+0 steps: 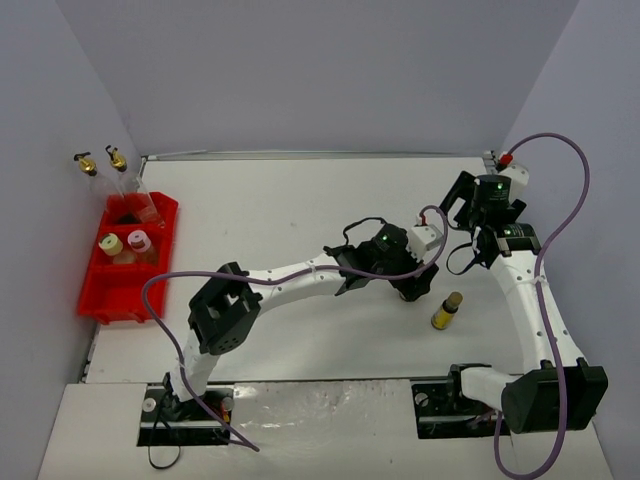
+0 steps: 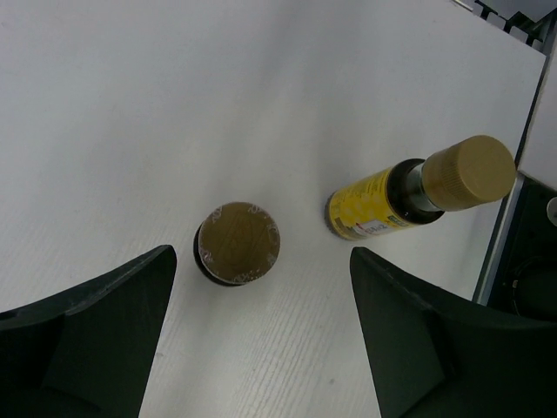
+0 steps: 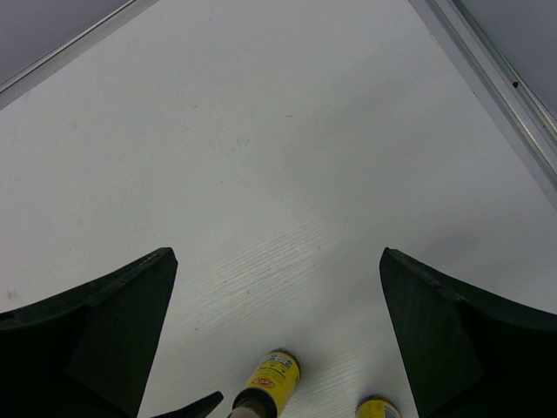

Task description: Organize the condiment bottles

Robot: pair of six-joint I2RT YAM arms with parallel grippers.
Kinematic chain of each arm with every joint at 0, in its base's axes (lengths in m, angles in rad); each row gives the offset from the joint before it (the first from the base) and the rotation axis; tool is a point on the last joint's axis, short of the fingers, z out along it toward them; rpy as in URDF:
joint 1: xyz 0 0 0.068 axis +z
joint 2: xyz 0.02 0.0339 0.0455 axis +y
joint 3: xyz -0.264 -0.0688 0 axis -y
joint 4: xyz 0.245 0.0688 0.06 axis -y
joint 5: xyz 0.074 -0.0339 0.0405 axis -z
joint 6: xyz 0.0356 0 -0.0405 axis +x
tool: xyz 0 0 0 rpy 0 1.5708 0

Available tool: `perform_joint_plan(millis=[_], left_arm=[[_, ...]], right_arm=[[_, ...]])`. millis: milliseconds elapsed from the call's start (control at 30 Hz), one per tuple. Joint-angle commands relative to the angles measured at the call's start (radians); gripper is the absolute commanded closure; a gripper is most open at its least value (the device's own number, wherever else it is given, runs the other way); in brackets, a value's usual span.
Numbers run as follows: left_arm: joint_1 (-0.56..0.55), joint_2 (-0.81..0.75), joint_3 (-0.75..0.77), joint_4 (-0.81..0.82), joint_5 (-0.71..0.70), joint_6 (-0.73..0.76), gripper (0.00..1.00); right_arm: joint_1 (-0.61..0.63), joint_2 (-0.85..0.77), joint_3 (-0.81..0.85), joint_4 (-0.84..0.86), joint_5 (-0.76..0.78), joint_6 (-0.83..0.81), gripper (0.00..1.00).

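Note:
Two slim yellow condiment bottles with brown caps stand at the right of the table. One [image 1: 446, 311] [image 2: 418, 192] stands free. The other [image 2: 237, 243] shows only its round cap from above, just ahead of my left gripper [image 2: 261, 348] [image 1: 408, 285], which hovers over it, open and empty. Both bottles [image 3: 277, 376] [image 3: 379, 407] show at the bottom of the right wrist view. My right gripper [image 3: 278, 340] [image 1: 465, 198] is open and empty, farther back. Two tall clear bottles [image 1: 125, 185] with gold spouts and two squat beige ones [image 1: 126, 244] sit in the red bin [image 1: 110, 295].
The red bin stands at the table's left edge against the wall. The table's raised metal rim [image 3: 496, 83] runs along the back and right side. The left arm's forearm [image 1: 290, 280] stretches across the middle of the table.

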Motion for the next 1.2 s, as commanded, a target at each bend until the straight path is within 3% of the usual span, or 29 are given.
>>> perform_joint_plan(millis=[0,200,267,333,400,467,600,833,967,1167], left_arm=[[-0.005,0.025,0.086,0.087,0.044,0.01,0.23],[-0.004,0.085,0.134,0.083,0.025,0.028,0.25],[-0.006,0.091,0.133,0.087,0.012,0.03,0.31],[-0.006,0.091,0.127,0.093,0.004,0.03,0.44],[-0.006,0.08,0.109,0.098,-0.015,0.024,0.82],[-0.007,0.062,0.095,0.095,-0.042,0.024,0.98],[-0.009,0.01,0.031,0.099,-0.128,0.025,1.0],[-0.014,-0.206,-0.179,0.136,-0.566,-0.025,1.0],[0.006,-0.357,-0.268,0.057,-0.912,-0.034,1.0],[0.165,-0.617,-0.366,-0.181,-1.073,-0.126,1.0]], right_arm=[[-0.007,-0.025,0.023,0.033,0.005,0.003,0.0],[-0.007,-0.035,0.019,0.033,0.001,0.001,0.0],[-0.007,-0.038,0.017,0.033,0.0,0.001,0.0],[-0.007,-0.04,0.011,0.033,0.001,0.001,0.0],[-0.008,-0.04,0.008,0.033,-0.001,0.0,0.0],[-0.008,-0.041,0.004,0.035,-0.001,0.001,0.0],[-0.007,-0.038,0.004,0.037,-0.003,0.003,0.0],[-0.005,-0.027,0.007,0.035,-0.018,0.004,0.0],[0.001,-0.013,0.011,0.04,-0.032,0.003,0.0],[0.005,0.002,0.008,0.071,-0.061,0.013,0.0]])
